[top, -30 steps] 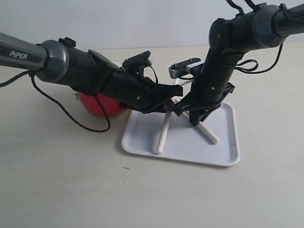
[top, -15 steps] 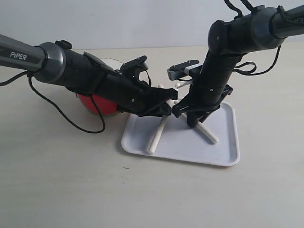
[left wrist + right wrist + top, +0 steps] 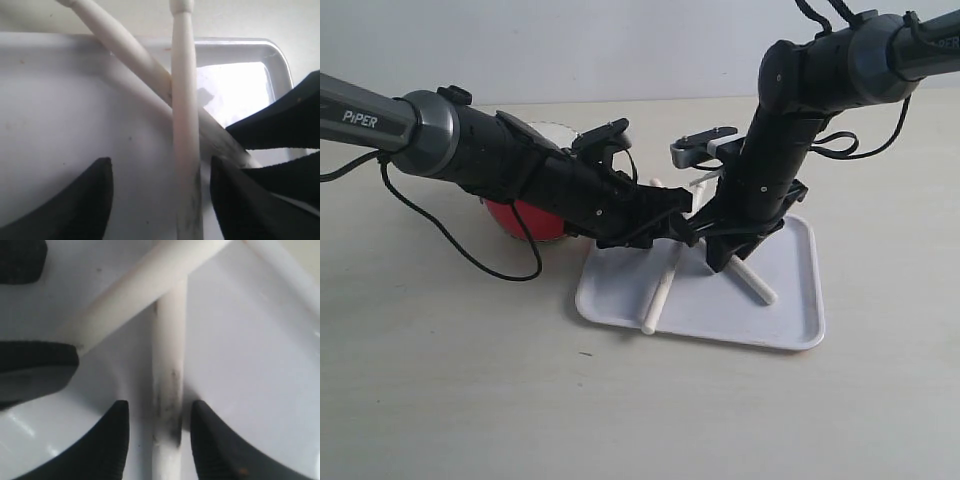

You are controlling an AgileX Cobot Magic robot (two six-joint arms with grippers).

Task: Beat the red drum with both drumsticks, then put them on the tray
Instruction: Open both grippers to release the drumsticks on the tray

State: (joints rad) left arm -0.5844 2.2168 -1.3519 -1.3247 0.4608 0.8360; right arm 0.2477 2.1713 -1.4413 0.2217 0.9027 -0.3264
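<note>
Two drumsticks point(image 3: 660, 293), slim smooth cream wood with grey scuffs and rounded ends, lie crossed on the glossy white tray point(image 3: 790, 322). Left gripper point(image 3: 160, 200) and right gripper point(image 3: 157, 440): curved black jaws parted, each straddling a stick, unclamped. Glossy red drum point(image 3: 525, 222) just beside the tray.

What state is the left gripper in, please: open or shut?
Open: the left gripper shows gaps between both fingers and the drumstick lying between them.

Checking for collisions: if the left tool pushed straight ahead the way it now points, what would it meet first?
Probably the drumstick lying between the left tool's open jaws, then the tray beneath; depth is unclear.
</note>
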